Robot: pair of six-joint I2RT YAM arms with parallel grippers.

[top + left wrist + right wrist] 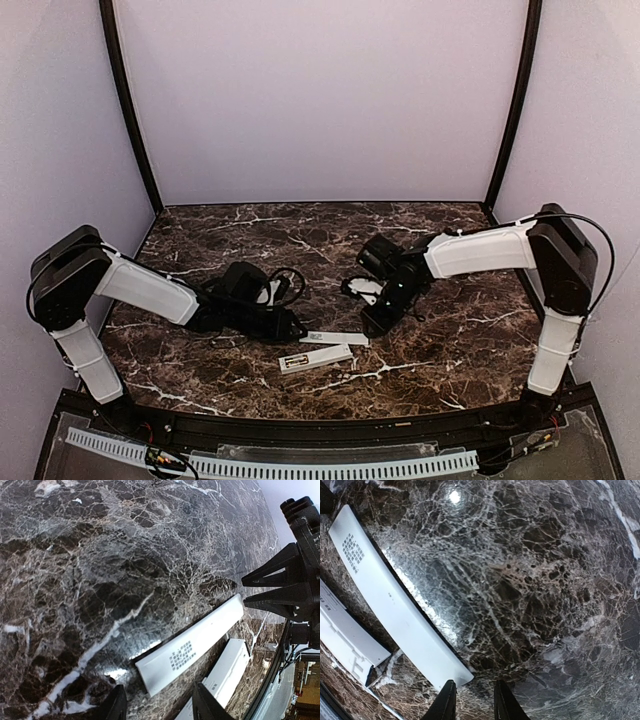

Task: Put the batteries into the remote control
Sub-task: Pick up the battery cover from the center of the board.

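The white remote control (318, 356) lies near the table's front, its open left end showing the dark and gold batteries (293, 362) inside. The thin white cover strip (335, 338) lies just behind it. In the left wrist view the cover strip (192, 649) with grey print runs diagonally, with the remote control (229, 670) beside it. My left gripper (159, 692) hangs open over the strip's near end. My right gripper (475, 685) is narrowly open at the other end of the cover strip (390, 597), holding nothing. The remote control (342, 630) sits at the left edge there.
Dark marble tabletop (320, 240) with purple walls on three sides. My right gripper's fingers (272, 587) show at the right of the left wrist view. The table's front edge (300, 425) runs close in front of the remote.
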